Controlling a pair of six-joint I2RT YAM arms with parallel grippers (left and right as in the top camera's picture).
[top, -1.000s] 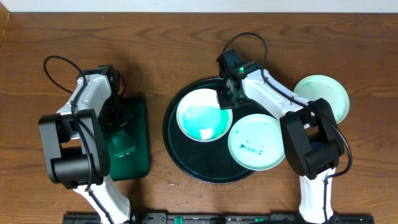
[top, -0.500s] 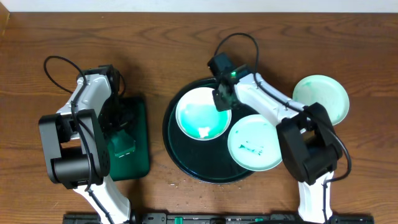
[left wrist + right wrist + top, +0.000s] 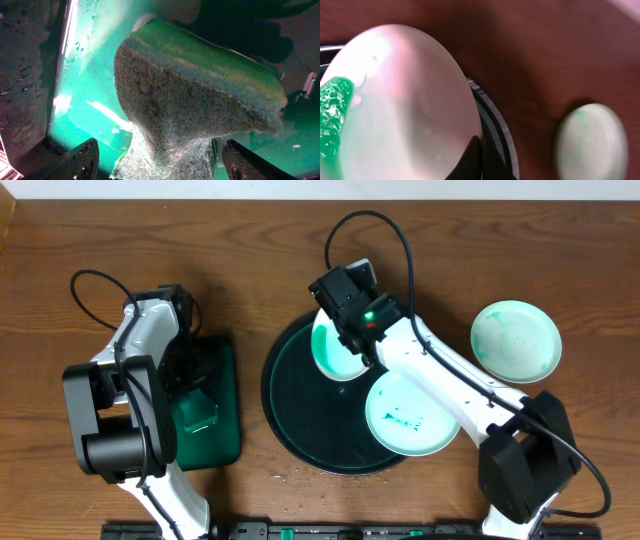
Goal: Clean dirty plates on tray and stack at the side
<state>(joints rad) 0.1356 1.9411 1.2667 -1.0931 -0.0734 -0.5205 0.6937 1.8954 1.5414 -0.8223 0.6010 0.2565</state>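
My right gripper (image 3: pixel 350 338) is shut on the rim of the white plate (image 3: pixel 328 348) and holds it tilted steeply above the far part of the round dark tray (image 3: pixel 300 430). In the right wrist view the plate (image 3: pixel 405 105) fills the left side, with a green smear at its left edge, and the gripper (image 3: pixel 476 160) pinches its rim. One mint plate (image 3: pixel 410 412) with green marks lies on the tray's right side. Another mint plate (image 3: pixel 515 338) sits on the table to the right. My left gripper (image 3: pixel 162 160) is open around a green sponge (image 3: pixel 200 95).
A small rectangular dark green tray (image 3: pixel 225 410) lies at the left under my left gripper (image 3: pixel 195 385) and the sponge (image 3: pixel 197 415). The wooden table (image 3: pixel 260 250) surrounds both trays. A few small crumbs lie near the round tray's front edge.
My right gripper has lifted the white plate off the tray floor, tipped it up on edge and carried it toward the tray's far side. The left arm has not moved.
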